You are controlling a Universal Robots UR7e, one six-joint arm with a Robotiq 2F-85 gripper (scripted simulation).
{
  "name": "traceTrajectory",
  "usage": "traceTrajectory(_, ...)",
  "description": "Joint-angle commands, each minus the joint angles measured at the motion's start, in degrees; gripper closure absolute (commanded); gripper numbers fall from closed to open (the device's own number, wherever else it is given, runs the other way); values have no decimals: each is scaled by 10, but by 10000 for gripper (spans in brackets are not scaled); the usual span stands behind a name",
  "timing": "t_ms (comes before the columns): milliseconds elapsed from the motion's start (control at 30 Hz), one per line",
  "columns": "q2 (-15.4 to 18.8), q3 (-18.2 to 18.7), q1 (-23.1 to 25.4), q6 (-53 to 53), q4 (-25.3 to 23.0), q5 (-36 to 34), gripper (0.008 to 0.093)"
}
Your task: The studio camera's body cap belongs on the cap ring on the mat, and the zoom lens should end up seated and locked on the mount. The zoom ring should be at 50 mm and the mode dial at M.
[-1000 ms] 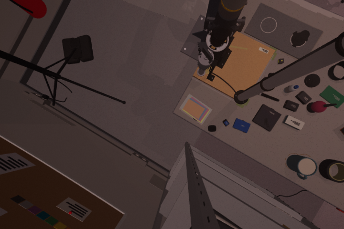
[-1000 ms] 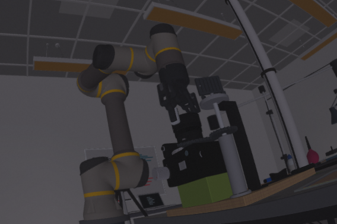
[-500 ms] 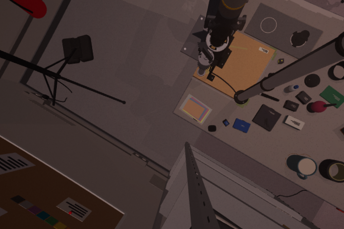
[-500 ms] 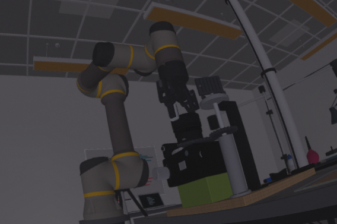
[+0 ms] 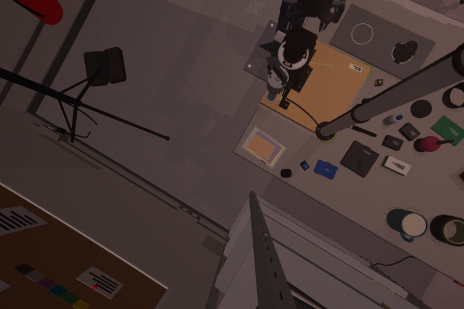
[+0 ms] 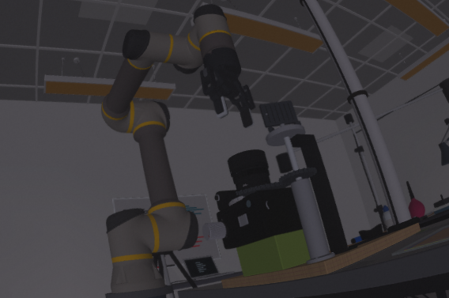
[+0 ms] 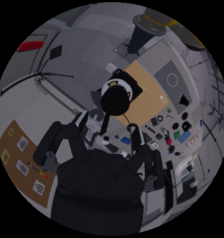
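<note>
The zoom lens [image 6: 248,166] stands upright on top of the black studio camera body [image 6: 259,216], which sits on a green block on the cork board; from above it shows as a dark barrel [image 7: 114,101] over a white ring. My gripper [image 6: 233,110] hangs open and empty above and to the left of the lens. On the grey mat one white ring [image 5: 362,33] is empty, and a black round cap [image 5: 404,51] lies on the other, the cap ring. I cannot read the zoom ring or the mode dial.
A grey post with a geared wheel and a knurled knob [image 6: 280,113] rises right beside the lens, close to my fingers. A long boom pole [image 5: 397,94] crosses above the table. Small items, a red blower [image 5: 430,143] and cups [image 5: 408,224] are scattered on the table.
</note>
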Motion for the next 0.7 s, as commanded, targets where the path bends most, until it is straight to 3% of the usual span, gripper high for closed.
traceTrajectory(0,0,-6,0,0,6,0,134)
traceTrajectory(233,-1,-37,0,0,39,0,134)
traceTrajectory(667,-1,-41,0,0,42,0,134)
